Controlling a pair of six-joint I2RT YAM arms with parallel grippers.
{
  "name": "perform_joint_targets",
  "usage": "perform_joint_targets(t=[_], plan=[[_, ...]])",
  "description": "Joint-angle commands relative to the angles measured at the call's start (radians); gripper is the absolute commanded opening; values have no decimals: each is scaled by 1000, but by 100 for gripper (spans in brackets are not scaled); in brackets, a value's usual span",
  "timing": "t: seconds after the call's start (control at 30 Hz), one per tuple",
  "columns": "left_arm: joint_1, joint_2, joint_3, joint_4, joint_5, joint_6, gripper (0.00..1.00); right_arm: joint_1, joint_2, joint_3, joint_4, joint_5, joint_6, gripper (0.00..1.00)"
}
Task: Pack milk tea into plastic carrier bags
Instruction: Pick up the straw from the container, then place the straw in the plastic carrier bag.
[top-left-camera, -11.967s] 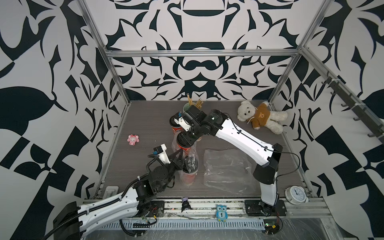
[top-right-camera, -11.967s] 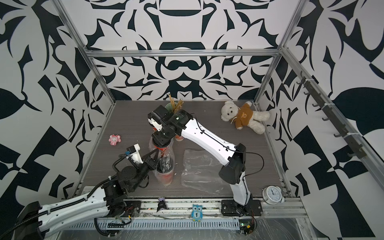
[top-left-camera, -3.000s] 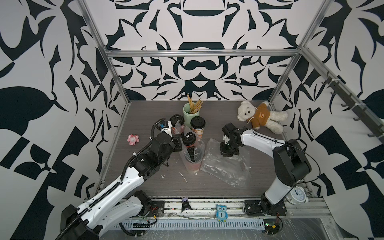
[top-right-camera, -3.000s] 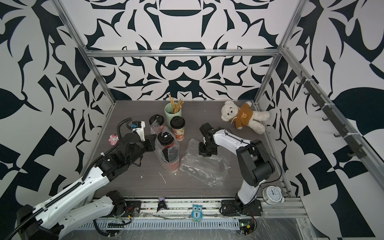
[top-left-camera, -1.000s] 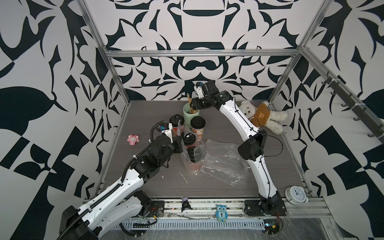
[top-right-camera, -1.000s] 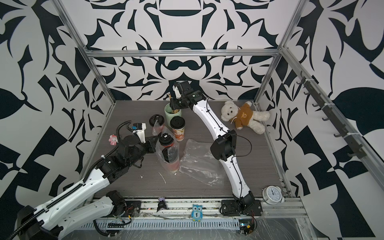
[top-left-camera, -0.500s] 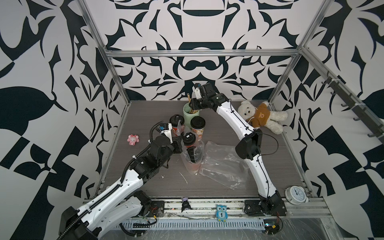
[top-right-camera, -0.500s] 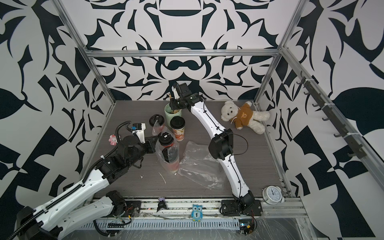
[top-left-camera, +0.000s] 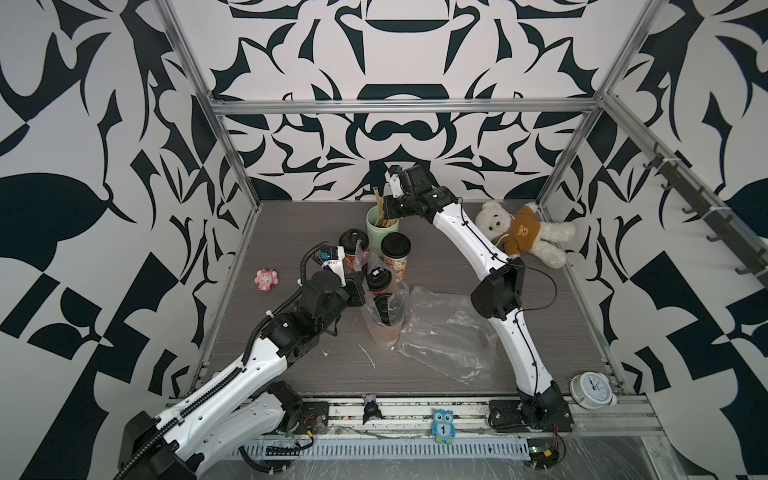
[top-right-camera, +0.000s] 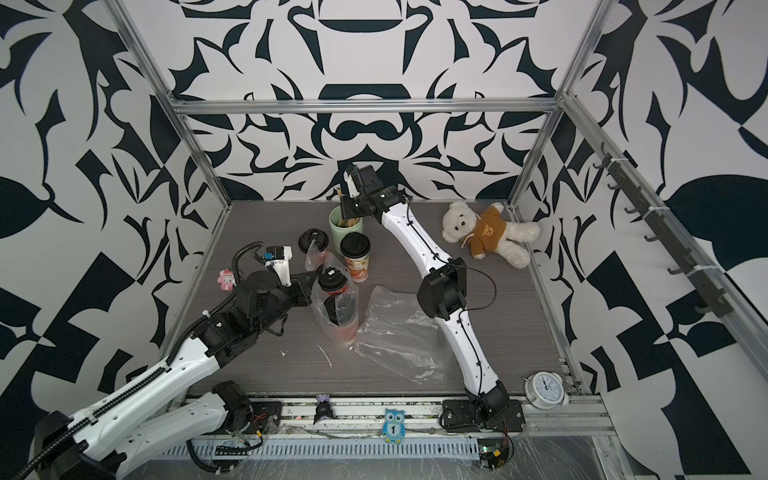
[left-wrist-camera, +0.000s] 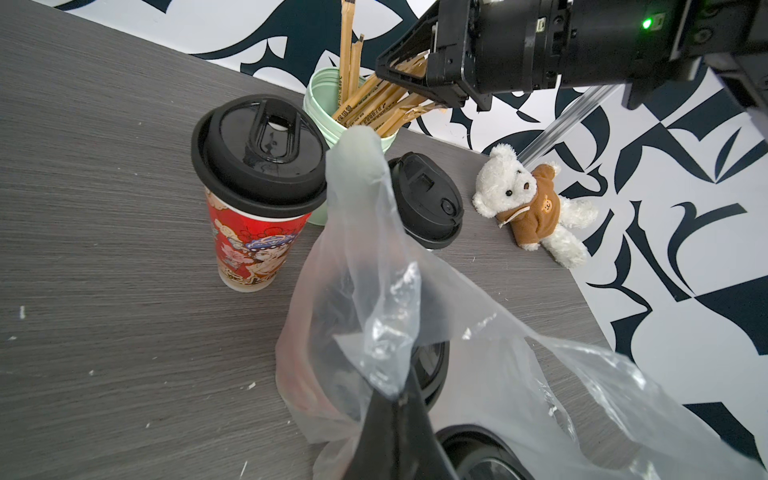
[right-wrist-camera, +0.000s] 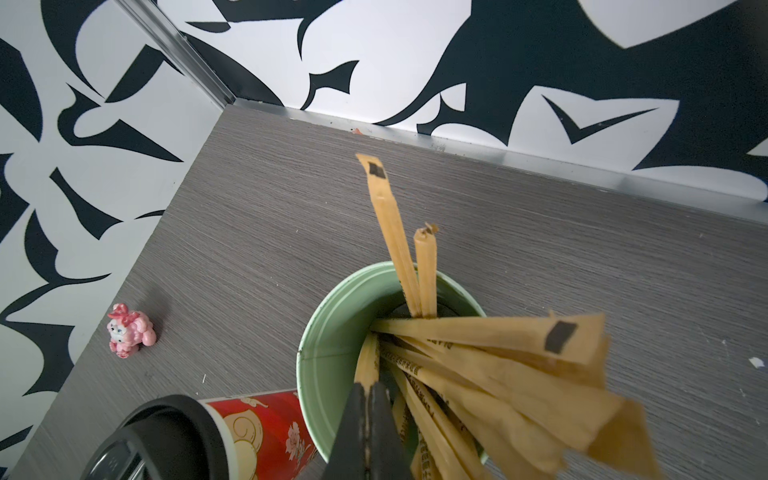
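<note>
Both top views put you high at the near side, looking down on the same whole walled table, centre frame. Your left wrist camera sits close behind the plastic carrier bag, facing the mint-green cup; your right wrist camera looks steeply down into that same mint-green cup.

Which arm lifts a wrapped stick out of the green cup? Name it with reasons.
Right. The right gripper is shut on a wrapped stick in the mint-green cup; the left gripper is busy pinching the carrier bag.
</note>
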Motion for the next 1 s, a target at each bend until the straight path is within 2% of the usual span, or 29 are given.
perform_joint_targets(t=[0.0,0.37,0.67,0.83,0.97], plan=[[3,-1,-18,23,-2,-2,0,24,-131,21,-13,32,-53,0],[3,-21,-32,20,3,-2,0,106,-336,16,-127,111,-189,0],[3,-17,-34,29,25,1,0,235,-566,-69,-273,263,-295,0],[3,-28,-40,26,28,-1,0,289,-697,-160,-322,256,-274,0],[3,-32,-46,24,30,0,0,320,-809,-272,-321,192,-226,0]])
